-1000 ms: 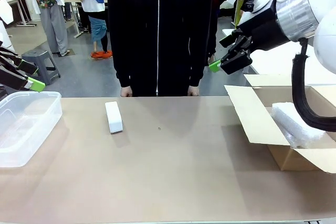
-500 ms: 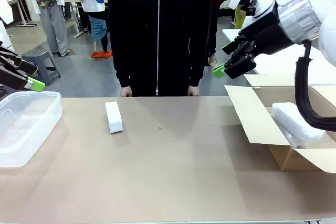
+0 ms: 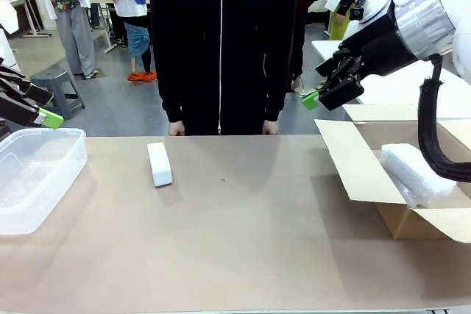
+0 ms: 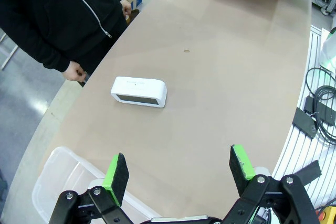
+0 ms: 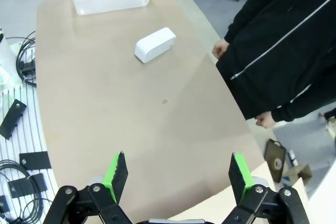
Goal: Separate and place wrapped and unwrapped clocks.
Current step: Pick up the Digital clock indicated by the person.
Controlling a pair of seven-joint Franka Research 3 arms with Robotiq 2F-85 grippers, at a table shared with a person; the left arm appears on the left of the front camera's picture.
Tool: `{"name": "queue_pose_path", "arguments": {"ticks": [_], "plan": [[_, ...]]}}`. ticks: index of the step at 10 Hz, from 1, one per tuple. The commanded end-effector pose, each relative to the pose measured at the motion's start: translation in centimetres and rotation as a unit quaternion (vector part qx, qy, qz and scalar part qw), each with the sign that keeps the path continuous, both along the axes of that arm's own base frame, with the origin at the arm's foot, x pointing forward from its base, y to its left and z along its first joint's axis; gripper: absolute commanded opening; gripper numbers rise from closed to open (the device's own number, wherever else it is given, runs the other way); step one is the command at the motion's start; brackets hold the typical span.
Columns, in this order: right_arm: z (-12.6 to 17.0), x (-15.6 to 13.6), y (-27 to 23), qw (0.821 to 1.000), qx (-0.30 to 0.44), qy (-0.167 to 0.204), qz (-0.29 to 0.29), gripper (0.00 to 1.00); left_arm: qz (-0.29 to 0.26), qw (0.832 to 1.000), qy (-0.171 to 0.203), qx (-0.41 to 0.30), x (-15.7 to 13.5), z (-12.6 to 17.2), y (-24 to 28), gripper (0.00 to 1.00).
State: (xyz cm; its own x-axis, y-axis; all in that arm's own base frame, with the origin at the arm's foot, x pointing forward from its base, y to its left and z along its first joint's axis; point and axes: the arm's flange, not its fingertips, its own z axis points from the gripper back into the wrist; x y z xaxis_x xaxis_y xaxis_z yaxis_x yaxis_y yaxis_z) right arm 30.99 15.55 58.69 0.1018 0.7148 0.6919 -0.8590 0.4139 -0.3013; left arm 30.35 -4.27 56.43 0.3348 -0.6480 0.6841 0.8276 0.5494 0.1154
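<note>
On the bench [image 3: 243, 240], left of centre, the unwrapped clock [image 3: 159, 164] lies flat as a plain white block. Its long axis runs almost straight from the robot's side toward the person [image 3: 221, 42], the near end a touch to the right. It sits toward the far edge, between the tub [image 3: 37, 174] at the left and the box [image 3: 353, 170] at the right, touching neither.

A wrapped clock [image 3: 416, 174] lies inside the open box. Its long axis is slanted, the far end toward the bench middle and the near end toward the right edge.

Seen from the left wrist, the left hand [image 4: 178, 169] is released, fingers wide with nothing between them. It hangs over the tub's near part, and the block lies well ahead of it, crosswise to the fingers and slightly off toward the left finger.

Seen from the right wrist, the right hand [image 5: 176, 174] is likewise released and empty. The block lies far off up the bench, with the tub beyond it. From the front, this hand is raised high by the box's far left corner, and the bundle lies below it, to the right.

The left wrist view adds a darker long side face on the block. The front view adds the bundle in the box.
</note>
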Motion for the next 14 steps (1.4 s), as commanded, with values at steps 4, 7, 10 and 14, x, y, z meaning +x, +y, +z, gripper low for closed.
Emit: {"name": "queue_pose_path", "arguments": {"ticks": [4,7,10,14], "plan": [[-0.13,0.35,0.14,1.000,0.007,-0.004,0.002,1.00,-0.006,1.000,0.002,-0.007,0.07,-0.16,0.06,1.00],[-0.13,0.35,0.14,1.000,0.007,-0.004,0.002,1.00,-0.006,1.000,0.002,-0.007,0.07,-0.16,0.06,1.00],[-0.13,0.35,0.14,1.000,0.007,-0.004,0.002,1.00,-0.006,1.000,0.002,-0.007,0.07,-0.16,0.06,1.00],[-0.13,0.35,0.14,1.000,0.007,-0.004,0.002,1.00,-0.006,1.000,0.002,-0.007,0.07,-0.16,0.06,1.00]]}}
